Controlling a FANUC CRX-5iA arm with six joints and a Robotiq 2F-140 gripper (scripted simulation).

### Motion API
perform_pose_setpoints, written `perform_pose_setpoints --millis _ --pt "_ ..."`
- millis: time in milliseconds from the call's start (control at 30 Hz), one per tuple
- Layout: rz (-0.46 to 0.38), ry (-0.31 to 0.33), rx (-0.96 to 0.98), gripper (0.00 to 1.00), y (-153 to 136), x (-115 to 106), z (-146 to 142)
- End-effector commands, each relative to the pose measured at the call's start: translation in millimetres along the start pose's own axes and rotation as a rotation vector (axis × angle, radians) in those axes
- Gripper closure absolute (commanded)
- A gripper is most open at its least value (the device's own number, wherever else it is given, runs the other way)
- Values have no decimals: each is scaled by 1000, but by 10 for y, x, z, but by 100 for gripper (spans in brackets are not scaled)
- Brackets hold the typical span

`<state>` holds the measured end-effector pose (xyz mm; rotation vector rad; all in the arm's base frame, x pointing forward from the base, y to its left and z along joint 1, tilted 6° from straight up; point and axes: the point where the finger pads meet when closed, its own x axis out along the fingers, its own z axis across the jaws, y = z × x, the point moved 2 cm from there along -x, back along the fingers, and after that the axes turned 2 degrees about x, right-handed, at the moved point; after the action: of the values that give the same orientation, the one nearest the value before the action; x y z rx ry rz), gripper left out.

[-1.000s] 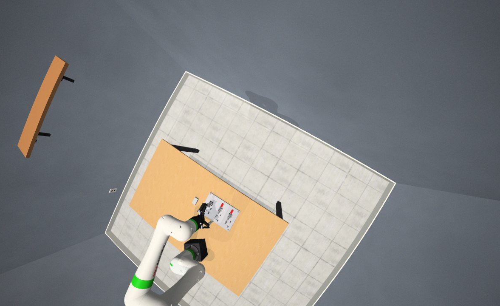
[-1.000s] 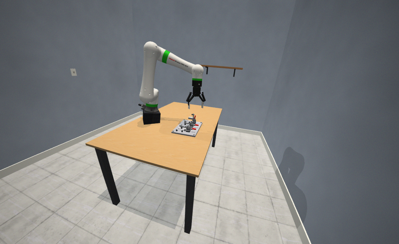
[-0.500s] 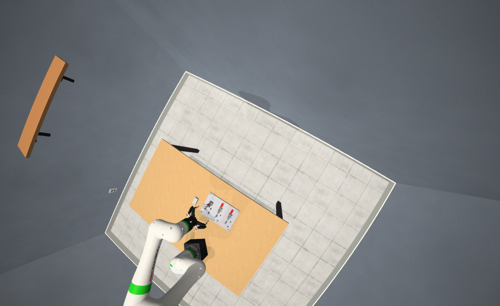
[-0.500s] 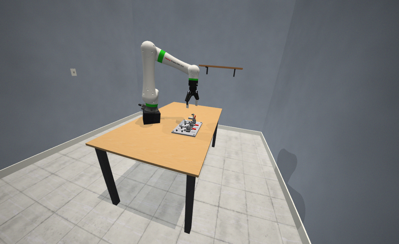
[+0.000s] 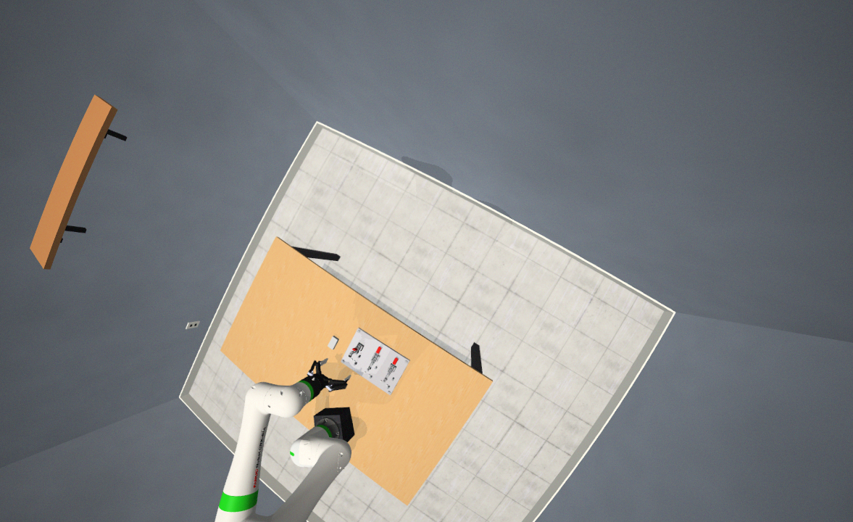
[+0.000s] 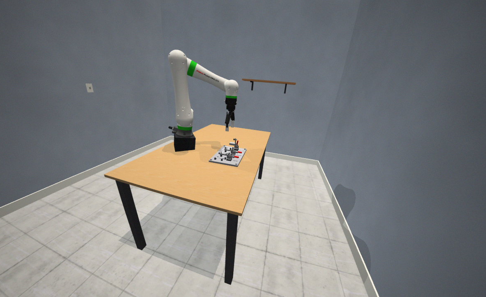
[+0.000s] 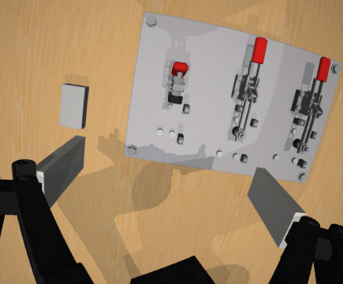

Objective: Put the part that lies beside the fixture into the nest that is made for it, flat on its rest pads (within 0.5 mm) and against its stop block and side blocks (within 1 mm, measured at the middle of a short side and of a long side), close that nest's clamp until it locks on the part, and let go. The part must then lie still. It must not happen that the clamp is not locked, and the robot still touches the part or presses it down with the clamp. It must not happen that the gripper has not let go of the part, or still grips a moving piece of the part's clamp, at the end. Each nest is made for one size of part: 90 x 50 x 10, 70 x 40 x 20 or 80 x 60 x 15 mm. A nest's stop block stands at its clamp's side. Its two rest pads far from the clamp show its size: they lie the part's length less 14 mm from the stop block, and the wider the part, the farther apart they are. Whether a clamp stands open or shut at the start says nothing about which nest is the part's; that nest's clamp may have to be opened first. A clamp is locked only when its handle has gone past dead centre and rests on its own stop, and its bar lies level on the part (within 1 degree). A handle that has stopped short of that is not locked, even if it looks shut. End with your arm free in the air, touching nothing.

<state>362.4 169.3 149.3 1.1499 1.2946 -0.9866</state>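
Observation:
The part (image 5: 333,341) (image 6: 232,143) (image 7: 72,106), a light grey block, lies flat on the table left of the fixture plate (image 5: 369,338) (image 7: 210,51) in the wrist view. My gripper (image 5: 337,368) (image 6: 229,127) (image 7: 170,168) is wide open and empty, high above the table. In the wrist view the part lies just beyond the left finger. The left clamp's red handle (image 7: 180,69) stands up and its nest is uncovered. The middle handle (image 5: 378,349) (image 7: 259,50) and right handle (image 5: 395,360) (image 7: 323,69) lie down, their bars out over nests without parts. Whether they are locked I cannot tell.
The plate rests on the wooden table (image 5: 267,304) (image 6: 155,177), with bolts at its corners. The arm's black base (image 5: 345,425) (image 6: 184,142) stands on the table on the other side of the gripper from the plate. A wall shelf (image 5: 72,181) (image 6: 268,81) is far off.

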Motion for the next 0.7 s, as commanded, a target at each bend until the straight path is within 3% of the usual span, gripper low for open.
perform_pose_setpoints --millis 0,433,467,667 --pt "0 1 -14 0 -15 -1 -10" --pt "0 1 -14 0 -15 -1 -10" --pt "0 1 -14 100 -15 -1 -10" --pt "0 1 -14 100 -15 -1 -10"
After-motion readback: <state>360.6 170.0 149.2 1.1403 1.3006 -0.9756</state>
